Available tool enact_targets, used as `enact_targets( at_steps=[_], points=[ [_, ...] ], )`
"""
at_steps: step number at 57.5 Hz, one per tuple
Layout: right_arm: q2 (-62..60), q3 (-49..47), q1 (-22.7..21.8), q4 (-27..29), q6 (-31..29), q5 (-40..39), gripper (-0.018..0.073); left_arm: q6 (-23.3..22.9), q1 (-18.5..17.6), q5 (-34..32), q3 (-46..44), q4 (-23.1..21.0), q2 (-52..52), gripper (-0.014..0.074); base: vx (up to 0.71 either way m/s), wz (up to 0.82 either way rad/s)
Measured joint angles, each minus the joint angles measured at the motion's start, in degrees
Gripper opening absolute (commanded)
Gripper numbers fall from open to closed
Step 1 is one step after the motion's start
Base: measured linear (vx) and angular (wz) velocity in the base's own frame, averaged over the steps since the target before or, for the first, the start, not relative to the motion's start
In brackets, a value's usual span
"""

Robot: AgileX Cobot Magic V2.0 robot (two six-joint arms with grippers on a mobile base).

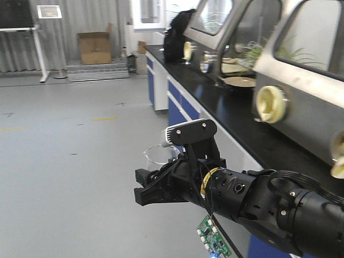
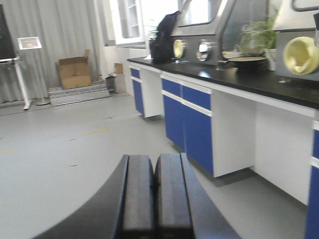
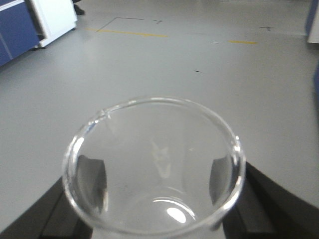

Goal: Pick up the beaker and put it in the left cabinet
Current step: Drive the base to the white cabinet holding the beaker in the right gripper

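The beaker (image 3: pixel 149 164), clear glass with a small pour spout, fills the right wrist view with its mouth toward the camera. My right gripper (image 3: pixel 152 189) is shut on it, one dark finger (image 3: pixel 89 181) on each side of the glass. In the front view the beaker (image 1: pixel 156 155) rises above the black right gripper (image 1: pixel 144 189), held in the air over the floor. My left gripper (image 2: pixel 154 174) is shut with its pads together and nothing between them. The left cabinet is partly in view at the upper left of the right wrist view.
A black lab counter (image 1: pixel 226 105) on blue and white base cupboards (image 2: pixel 192 119) runs along the right, carrying grey glove boxes (image 1: pixel 301 80) and a black bag (image 1: pixel 174 35). Open grey floor (image 1: pixel 70 140) spreads to the left, with a cardboard box (image 1: pixel 94 47) at the far wall.
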Motion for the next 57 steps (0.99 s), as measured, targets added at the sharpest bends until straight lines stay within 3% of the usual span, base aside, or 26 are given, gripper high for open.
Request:
enact_targets(
  at_steps=[26, 57],
  points=[
    [0.0, 0.0, 0.0, 0.0, 0.0, 0.0, -0.0008, 0.0, 0.0, 0.0, 0.0, 0.0, 0.0, 0.0001, 0.28, 0.29],
    [0.0, -0.06, 0.0, 0.0, 0.0, 0.0, -0.0008, 0.0, 0.0, 0.0, 0.0, 0.0, 0.0, 0.0001, 0.49, 0.12]
  ],
)
